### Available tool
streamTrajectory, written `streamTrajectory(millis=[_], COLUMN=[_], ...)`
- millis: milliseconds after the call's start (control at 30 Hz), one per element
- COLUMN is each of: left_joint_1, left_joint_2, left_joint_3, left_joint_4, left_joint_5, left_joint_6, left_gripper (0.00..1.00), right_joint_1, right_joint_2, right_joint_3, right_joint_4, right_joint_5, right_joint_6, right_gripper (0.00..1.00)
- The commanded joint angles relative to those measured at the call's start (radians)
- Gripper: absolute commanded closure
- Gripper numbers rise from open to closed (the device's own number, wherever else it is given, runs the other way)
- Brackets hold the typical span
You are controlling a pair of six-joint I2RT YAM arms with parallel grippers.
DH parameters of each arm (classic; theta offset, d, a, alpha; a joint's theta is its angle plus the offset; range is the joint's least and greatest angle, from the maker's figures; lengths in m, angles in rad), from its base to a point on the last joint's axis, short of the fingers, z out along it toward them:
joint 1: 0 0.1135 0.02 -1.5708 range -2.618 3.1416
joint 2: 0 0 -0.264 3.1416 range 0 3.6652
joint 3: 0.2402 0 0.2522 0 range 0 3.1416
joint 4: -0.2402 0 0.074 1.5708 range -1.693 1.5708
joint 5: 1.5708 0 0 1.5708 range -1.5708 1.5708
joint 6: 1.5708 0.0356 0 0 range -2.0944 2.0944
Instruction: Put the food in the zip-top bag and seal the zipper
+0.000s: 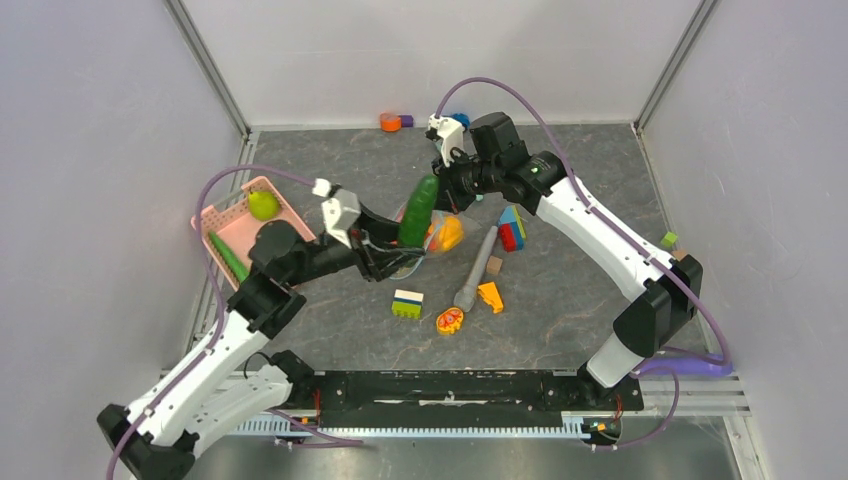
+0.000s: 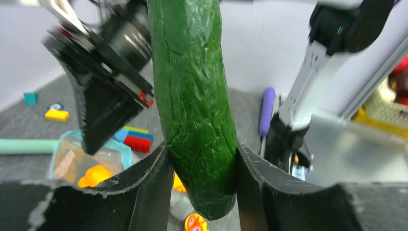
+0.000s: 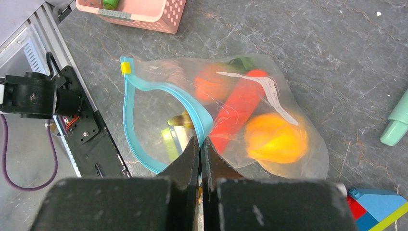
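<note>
Grey desk carries the clear bag between both arms. Pressed together, the right fingers pinch its soft teal zipper. The left fingers pinch the cucumber upright near its lower end; it seems light, stiff and perhaps slippery.

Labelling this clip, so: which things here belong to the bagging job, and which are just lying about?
Job: cucumber, held by left gripper; zip-top bag with food inside; its zipper, pinched by right gripper; green fruit in pink basket.
Lying about: building blocks, teal stick, flat oval toy.
</note>
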Motion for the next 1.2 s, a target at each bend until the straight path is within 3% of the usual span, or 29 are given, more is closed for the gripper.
streamTrajectory(millis=[0,300,733,867,1000,1167], left_joint_1=[-0.071,-0.075,-0.075,-0.075,-0.074,-0.075], left_joint_2=[0.081,0.103,0.164,0.130,0.098,0.091], left_joint_3=[0.027,-0.077,-0.123,-0.152,-0.165,-0.160], left_joint_4=[-0.207,-0.229,-0.252,-0.252,-0.267,-0.285], left_joint_5=[-0.070,-0.373,-0.598,-0.670,-0.645,-0.611], left_joint_6=[0.276,0.287,0.351,0.355,0.350,0.345], left_gripper=[0.98,0.98,0.98,0.83,0.60,0.39], right_joint_1=[0.004,0.004,0.005,0.005,0.004,0.005], right_joint_2=[-0.031,-0.038,-0.041,-0.043,-0.043,-0.042], right_joint_3=[0.025,0.020,0.020,0.017,0.018,0.018], right_joint_4=[0.043,0.045,0.045,0.044,0.044,0.044], right_joint_5=[-0.034,-0.067,-0.109,-0.108,-0.110,-0.113], right_joint_6=[0.010,0.002,-0.005,-0.009,-0.010,-0.009], right_gripper=[1.00,1.00,1.00,1.00,1.00,1.00])
